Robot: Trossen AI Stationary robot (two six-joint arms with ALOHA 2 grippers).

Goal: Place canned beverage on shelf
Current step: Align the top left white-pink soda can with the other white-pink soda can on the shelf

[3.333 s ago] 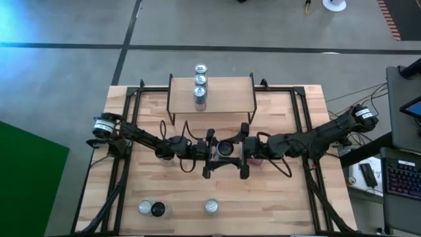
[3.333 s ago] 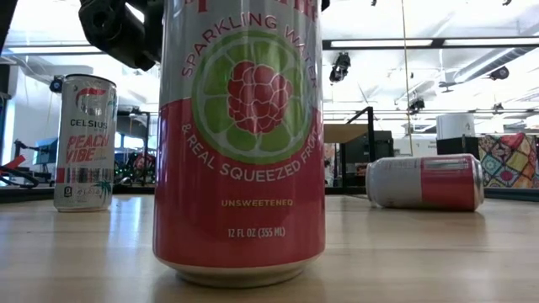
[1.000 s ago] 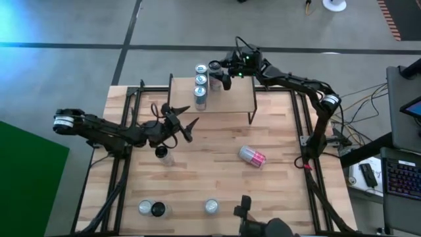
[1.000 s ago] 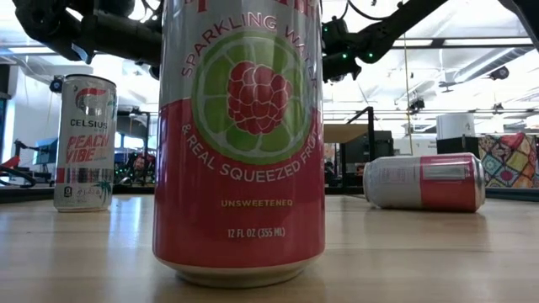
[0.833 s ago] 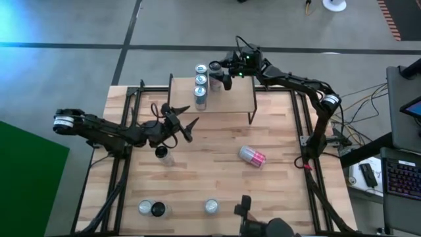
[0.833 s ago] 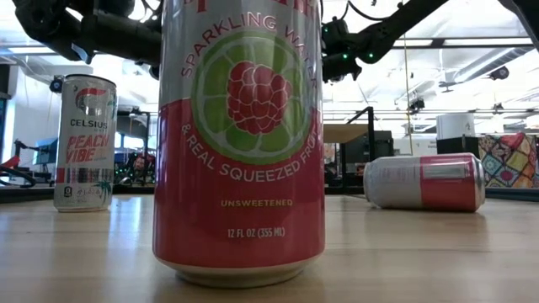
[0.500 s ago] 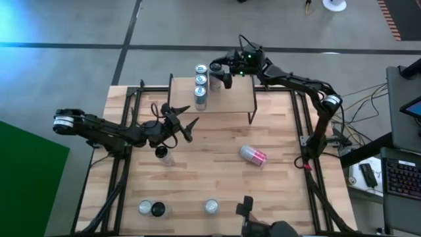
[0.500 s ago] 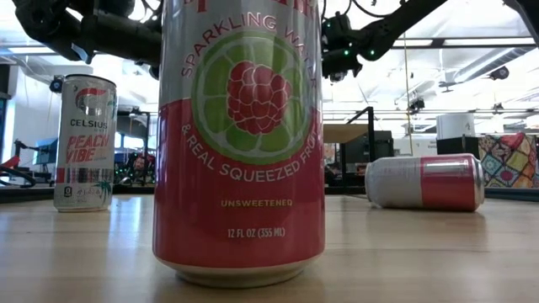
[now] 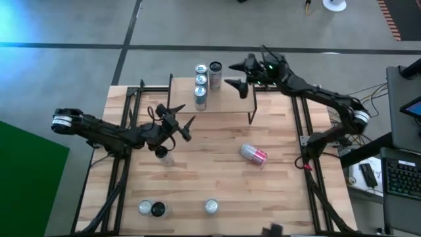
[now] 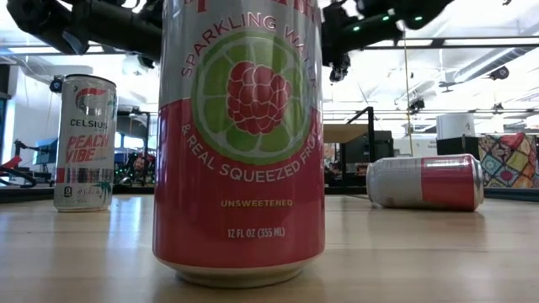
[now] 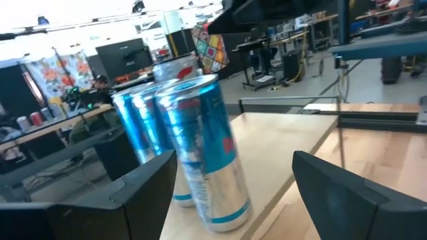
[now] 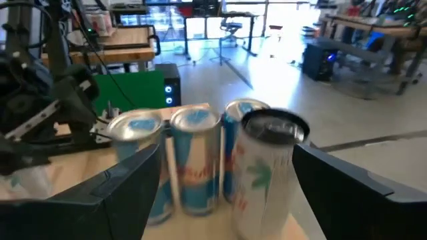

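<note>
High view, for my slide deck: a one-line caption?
Right claw open beside four cans on the shelf; left claw waits mid-table.

Two slim black robot arms are mounted at either side of a wooden table (image 9: 276, 191). The left arm (image 9: 112, 133) has a silver-white ring at its outer joint, and thin black cables loop along it. The right arm (image 9: 316, 99) carries a matching pale ring and a small green light near its wrist. Each ends in two dark, flat, wedge-shaped fingers (image 11: 347, 193).
</note>
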